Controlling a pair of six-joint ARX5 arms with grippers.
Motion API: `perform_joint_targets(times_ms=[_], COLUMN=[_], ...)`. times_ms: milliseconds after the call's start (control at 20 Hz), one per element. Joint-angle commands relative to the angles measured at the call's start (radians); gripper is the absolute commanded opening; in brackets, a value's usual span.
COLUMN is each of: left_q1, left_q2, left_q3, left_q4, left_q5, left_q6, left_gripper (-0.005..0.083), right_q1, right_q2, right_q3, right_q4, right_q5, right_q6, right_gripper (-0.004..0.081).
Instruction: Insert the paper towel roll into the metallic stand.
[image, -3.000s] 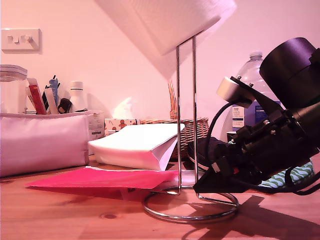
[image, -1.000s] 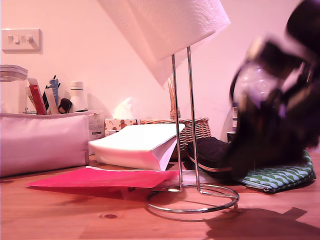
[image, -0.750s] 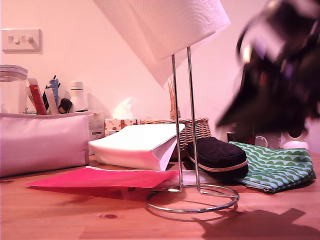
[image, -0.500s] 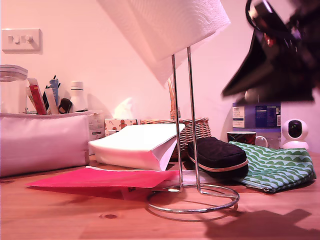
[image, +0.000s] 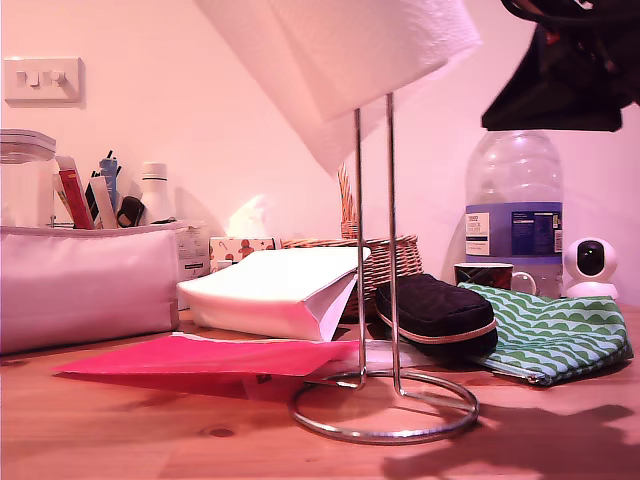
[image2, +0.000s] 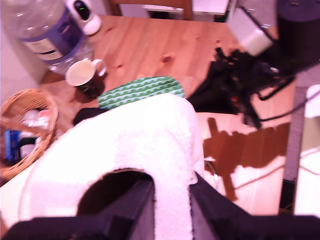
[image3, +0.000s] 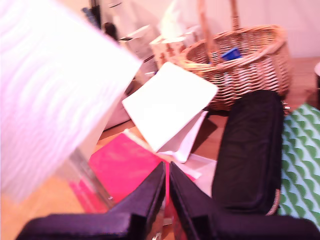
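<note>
White paper towel roll (image: 340, 55); chrome metallic stand (image: 385, 330); green wave-patterned pouch (image: 545, 335); black case (image: 435, 315); pink sheet (image: 200, 357).

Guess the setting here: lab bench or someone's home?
Probably a home, a wooden table against a wall rather than a lab. Household clutter shows it: a wicker basket, a mug, a big water bottle and a wall light switch.

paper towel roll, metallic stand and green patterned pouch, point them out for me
paper towel roll (image: 340, 50), exterior view, embossed side.
metallic stand (image: 385, 430), exterior view, front of ring base.
green patterned pouch (image: 555, 335), exterior view, top face.
</note>
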Motion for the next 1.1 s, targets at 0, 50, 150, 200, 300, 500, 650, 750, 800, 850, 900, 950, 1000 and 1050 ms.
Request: perform_joint_targets(times_ms=[0,50,150,200,300,500,650,750,800,850,900,950,1000,1050], left_q1=[-0.003,-0.005,-0.005,-0.005,-0.009,-0.026,-0.027,-0.027,-0.027,-0.027,-0.027,-0.027,-0.027,-0.027], left_q2=[0.056,0.056,0.061,0.068,0.084,0.116,0.129,0.135,0.14,0.142,0.148,0.152,0.158,0.169], left_q3=[-0.035,-0.035,-0.035,-0.035,-0.035,-0.035,-0.035,-0.035,-0.035,-0.035,-0.035,-0.035,-0.035,-0.036], left_q4=[-0.01,-0.01,-0.01,-0.01,-0.01,-0.01,-0.011,-0.011,-0.011,-0.011,-0.011,-0.011,-0.011,-0.011], left_q5=[-0.006,-0.006,-0.01,-0.009,-0.01,-0.009,-0.008,-0.002,0.004,0.016,0.03,0.039,0.043,0.045], left_q6=[0.0,0.0,0.0,-0.005,-0.023,-0.026,-0.026,-0.027,-0.027,-0.028,-0.028,-0.031,-0.034,-0.036], left_gripper=[-0.0024,-0.0024,-0.0024,-0.0024,-0.0024,-0.0024,-0.0024,-0.0024,-0.0024,-0.0024,-0.0024,-0.0024,-0.0024,-0.0024], right_q1=[-0.002,-0.002,-0.008,-0.009,-0.009,-0.024,-0.029,-0.029,-0.029,-0.029,-0.029,-0.029,-0.029,-0.029], right_q2=[0.006,0.006,0.006,0.006,0.006,0.006,0.006,0.006,0.006,0.006,0.006,0.006,0.006,0.005], right_q3=[0.008,0.008,0.008,0.008,0.008,0.008,0.008,0.008,0.008,0.008,0.008,0.008,0.008,0.008], right_q4=[0.023,0.024,0.016,0.009,-0.002,-0.028,-0.04,-0.047,-0.051,-0.058,-0.065,-0.072,-0.082,-0.093], right_q5=[-0.001,-0.001,-0.003,-0.005,-0.007,0.001,-0.001,0.0,0.0,0.0,0.0,0.0,0.0,0.0], right_q6=[0.008,0.008,0.007,0.006,-0.003,-0.005,-0.008,-0.012,-0.012,-0.025,-0.038,-0.045,-0.056,-0.057], right_gripper=[-0.0011,-0.0011,-0.0011,-0.0011,-0.0011,-0.0011,-0.0011,-0.0011,-0.0011,-0.0011,-0.0011,-0.0011,-0.0011,-0.0011])
